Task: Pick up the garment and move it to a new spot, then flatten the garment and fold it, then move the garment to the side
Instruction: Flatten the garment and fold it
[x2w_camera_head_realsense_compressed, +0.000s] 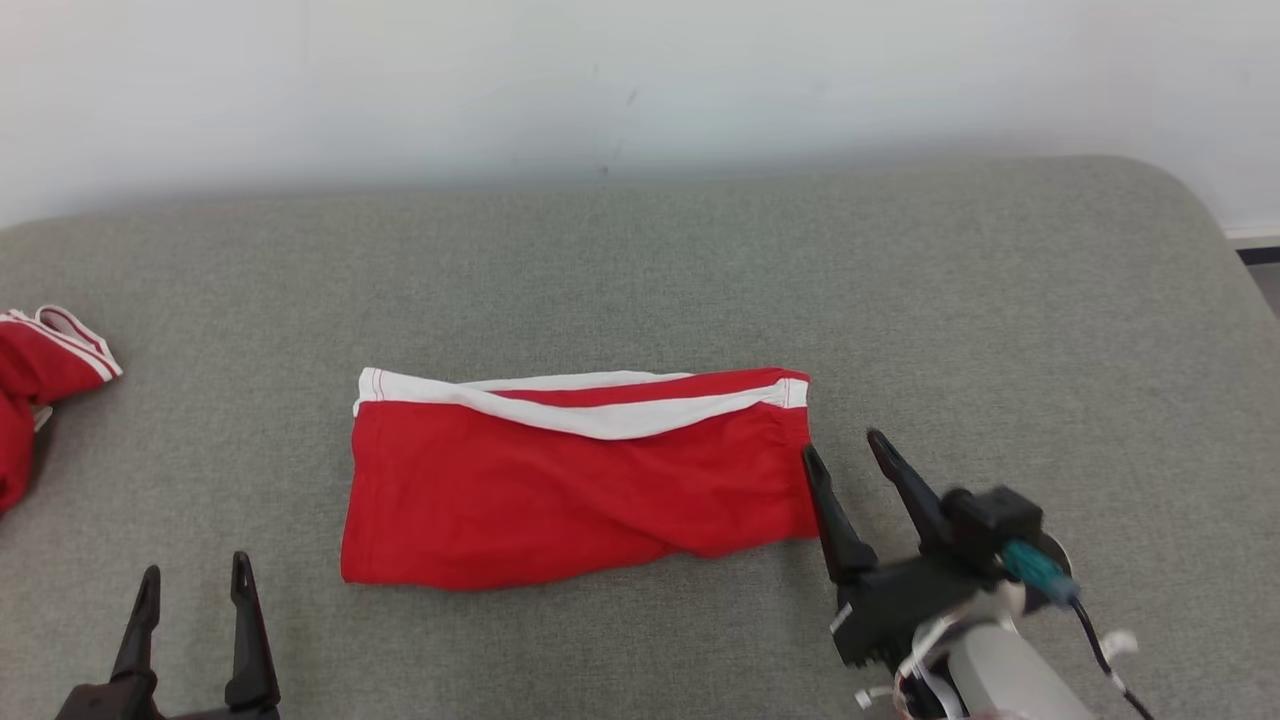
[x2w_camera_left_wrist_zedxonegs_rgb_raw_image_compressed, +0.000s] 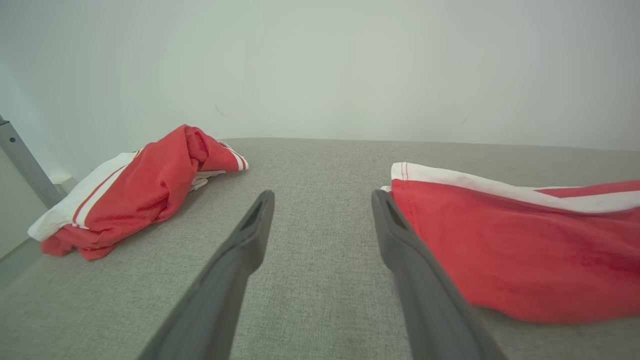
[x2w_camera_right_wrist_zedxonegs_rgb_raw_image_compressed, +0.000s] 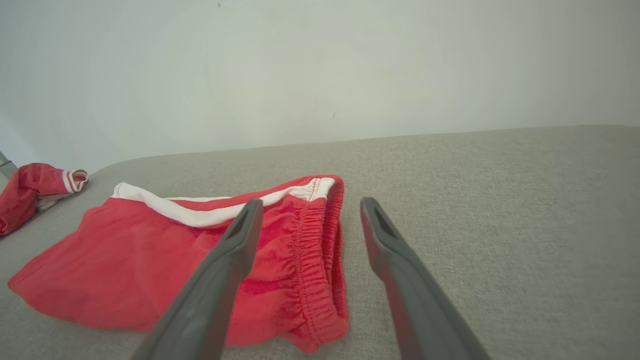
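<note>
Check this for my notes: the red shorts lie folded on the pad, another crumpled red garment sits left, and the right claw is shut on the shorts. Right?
No: the right claw is open, holding nothing, at the waistband end of the shorts; the right wrist view shows it. The rest stands.

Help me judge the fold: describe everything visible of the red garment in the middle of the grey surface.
The red soft-knit shorts with white trim lie folded flat, a slightly wrinkled oblong on the grey upholstered surface. Gathered elastic waistband at the right end; a white band crosses the far edge. The right gripper stands at that end, jaws open; contact unclear.
</note>
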